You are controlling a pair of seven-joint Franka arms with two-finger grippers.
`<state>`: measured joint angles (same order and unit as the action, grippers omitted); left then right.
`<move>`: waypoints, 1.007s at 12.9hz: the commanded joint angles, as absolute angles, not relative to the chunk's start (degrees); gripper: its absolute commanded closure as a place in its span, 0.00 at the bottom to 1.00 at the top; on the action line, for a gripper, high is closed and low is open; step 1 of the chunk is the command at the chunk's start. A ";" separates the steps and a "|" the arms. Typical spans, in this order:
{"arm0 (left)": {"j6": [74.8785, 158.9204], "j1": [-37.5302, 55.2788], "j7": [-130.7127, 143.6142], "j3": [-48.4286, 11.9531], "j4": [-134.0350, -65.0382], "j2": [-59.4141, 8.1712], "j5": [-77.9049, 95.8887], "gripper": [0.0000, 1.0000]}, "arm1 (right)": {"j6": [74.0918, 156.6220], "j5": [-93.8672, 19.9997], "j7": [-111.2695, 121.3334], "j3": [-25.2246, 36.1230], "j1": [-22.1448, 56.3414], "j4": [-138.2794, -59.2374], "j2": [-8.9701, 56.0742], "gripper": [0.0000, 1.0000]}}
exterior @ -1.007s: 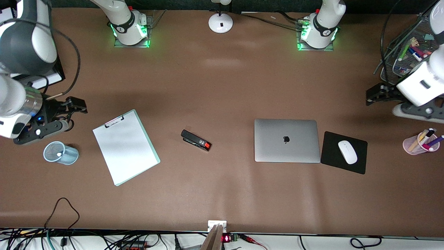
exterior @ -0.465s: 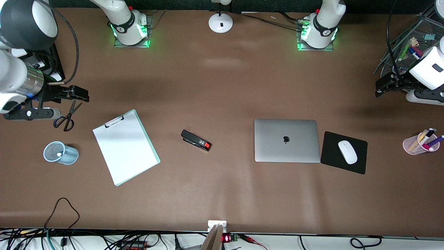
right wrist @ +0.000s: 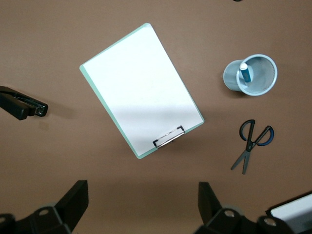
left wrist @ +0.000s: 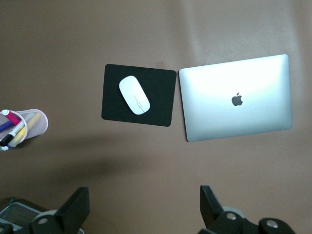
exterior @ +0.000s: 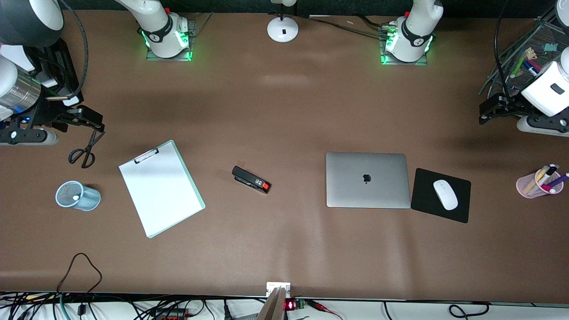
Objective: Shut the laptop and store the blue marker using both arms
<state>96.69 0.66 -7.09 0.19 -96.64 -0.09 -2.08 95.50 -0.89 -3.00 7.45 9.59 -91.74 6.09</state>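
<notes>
The laptop [exterior: 367, 179] lies shut on the table, lid up with the dark apple logo showing, and it also shows in the left wrist view [left wrist: 236, 102]. The blue marker [right wrist: 245, 73] stands in the blue mesh cup [right wrist: 231, 80]; in the front view only its whitish end [exterior: 75, 197] shows inside the cup [exterior: 89, 198]. My left gripper [exterior: 489, 112] [left wrist: 144, 209] is open and empty, up in the air at the left arm's end of the table. My right gripper [exterior: 89, 119] [right wrist: 142, 202] is open and empty, up over the scissors' tips.
A clipboard [exterior: 161, 189], a black stapler [exterior: 251, 179] and scissors [exterior: 84, 149] lie on the table. A white mouse [exterior: 445, 194] sits on a black pad [exterior: 422, 195] beside the laptop. A pink pen cup [exterior: 531, 186] and a wire rack [exterior: 529, 58] stand at the left arm's end.
My right gripper has drawn back from over the scissors, uncovering them. My left gripper has drawn back toward the wire rack. Nothing on the table moved.
</notes>
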 commanded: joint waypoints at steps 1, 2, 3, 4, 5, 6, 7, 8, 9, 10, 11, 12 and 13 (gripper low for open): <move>95.19 0.88 -8.53 0.62 -93.96 -1.32 -1.14 0.00 | 93.43 -1.14 -4.48 7.21 8.88 -91.92 5.28 0.00; 95.19 0.97 -8.53 0.62 -93.87 -1.32 -1.14 0.00 | 93.69 -1.14 -4.66 7.12 9.14 -94.37 2.92 0.00; 95.19 1.14 -8.53 0.62 -93.95 -1.23 -1.14 0.00 | 94.39 -1.06 -5.27 7.03 9.23 -97.09 0.38 0.00; 95.19 1.23 -8.44 0.62 -93.78 -1.32 -1.23 0.00 | 96.22 -0.71 -7.36 6.94 9.32 -99.38 -1.65 0.00; 95.19 1.40 -8.52 0.62 -93.34 -1.49 -1.23 0.00 | 97.55 -0.44 -8.34 6.94 9.32 -101.23 -3.85 0.00; 95.19 1.32 -8.53 0.62 -93.17 -1.67 -1.23 0.00 | 98.69 -0.44 -8.35 6.86 9.23 -102.64 -5.52 0.00; 95.19 1.32 -8.53 0.62 -93.16 -1.67 -1.14 0.00 | 99.75 -0.35 -8.44 6.86 9.32 -103.96 -6.76 0.00; 95.19 1.41 -8.53 0.62 -93.16 -1.67 -1.23 0.00 | 99.84 -0.35 -8.44 6.77 9.32 -104.50 -7.64 0.00; 95.19 1.41 -8.44 0.53 -93.08 -1.67 -1.23 0.00 | 99.58 -0.26 -8.44 6.77 9.32 -104.50 -8.17 0.00; 95.19 1.41 -8.35 0.53 -93.16 -1.67 -1.23 0.00 | 99.23 0.08 -8.26 6.59 9.32 -104.33 -8.26 0.00; 95.19 1.41 -8.44 0.53 -93.08 -1.67 -1.23 0.00 | 98.97 0.26 -8.17 6.50 9.32 -104.15 -8.35 0.00; 95.10 1.41 -8.44 0.53 -93.08 -1.67 -1.14 0.00 | 98.96 0.35 -7.74 6.50 9.32 -104.06 -8.35 0.00; 95.10 1.41 -8.44 0.53 -93.08 -1.67 -1.23 0.00 | 98.96 0.35 -7.39 6.50 9.23 -103.89 -8.18 0.00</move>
